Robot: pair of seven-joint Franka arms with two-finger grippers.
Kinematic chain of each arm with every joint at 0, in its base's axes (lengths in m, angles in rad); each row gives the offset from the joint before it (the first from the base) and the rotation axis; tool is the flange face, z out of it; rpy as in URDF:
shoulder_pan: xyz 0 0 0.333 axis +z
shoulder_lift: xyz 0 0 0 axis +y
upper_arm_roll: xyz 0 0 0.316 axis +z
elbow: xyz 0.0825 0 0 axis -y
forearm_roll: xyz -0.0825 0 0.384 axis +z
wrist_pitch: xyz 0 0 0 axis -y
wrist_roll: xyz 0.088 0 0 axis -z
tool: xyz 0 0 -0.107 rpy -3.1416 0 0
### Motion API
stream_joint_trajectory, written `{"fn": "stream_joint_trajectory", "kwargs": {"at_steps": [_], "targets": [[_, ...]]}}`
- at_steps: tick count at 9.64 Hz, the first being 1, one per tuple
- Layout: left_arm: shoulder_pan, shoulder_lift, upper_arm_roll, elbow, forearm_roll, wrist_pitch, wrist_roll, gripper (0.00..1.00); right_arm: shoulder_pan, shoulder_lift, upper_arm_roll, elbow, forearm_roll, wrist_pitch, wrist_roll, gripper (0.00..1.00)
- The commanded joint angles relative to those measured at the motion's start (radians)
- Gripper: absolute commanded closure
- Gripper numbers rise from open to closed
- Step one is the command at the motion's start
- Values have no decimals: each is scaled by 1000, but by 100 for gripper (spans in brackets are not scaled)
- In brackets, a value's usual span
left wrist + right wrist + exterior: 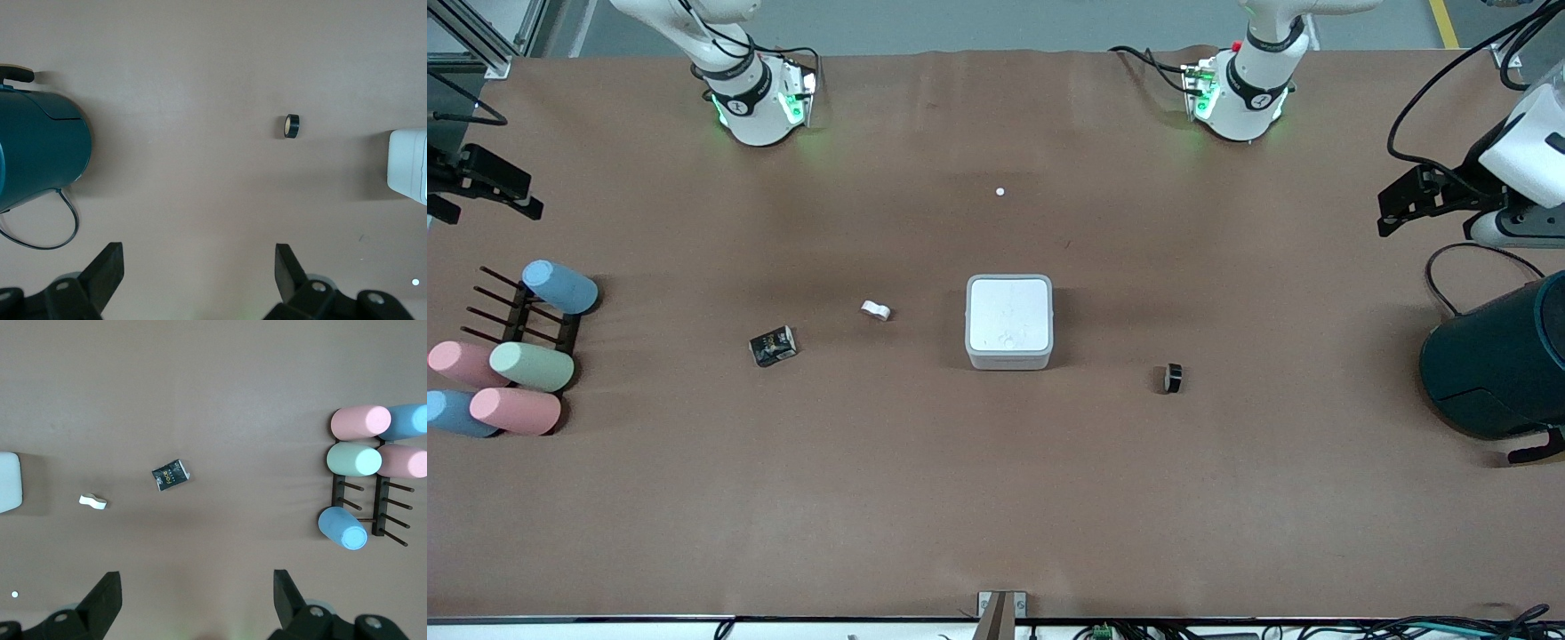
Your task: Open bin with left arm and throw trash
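I have the small square white bin (pixel 1009 322) with its rounded corners and pale grey sides sitting near the middle of the brown paper-covered worktop (pixel 996 498), and its flat white lid lies shut.

The crumpled black printed wrapper (pixel 772 346) rests toward the right arm's end of the worktop. The white knobbly lump (pixel 876 310) lies between that wrapper and the bin, a little farther from the front camera than the wrapper. The black ring-shaped roll (pixel 1172 378) stands on its edge toward the left arm's end, near the bin and slightly nearer the front camera than it. A tiny white dot (pixel 1000 191) sits between the two arm bases.

The left gripper (pixel 199 267) hangs up over the left arm's end of the worktop, fingers spread wide and holding nothing; below it I see the roll, a corner of the bin and the big dark teal cylinder (pixel 37 150) lying on its side. In the front view I think the black part at the white arm's end on the right is that gripper.

The right gripper (pixel 197 593) waits over the right arm's end, fingers likewise wide apart and empty. Beneath it are the wrapper, the lump and a black peg rack (pixel 363 503) carrying pastel pink, green and blue cups (pixel 353 460).
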Motion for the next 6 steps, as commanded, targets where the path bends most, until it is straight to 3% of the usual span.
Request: {"fn": "stream_joint_trajectory", "kwargs": {"at_steps": [1,4,6], "targets": [[0,5,0,22,1,-7,0,0,-13,-7,12,-9,-14,9,47,0],[-12,15,-3,19,6,-10,1,0,1,-7,14,-32,-11,14,78,0],[-41,45,-21,10,3,-65,4,0,26,-7,17,-143,5,96,146,0]]}}
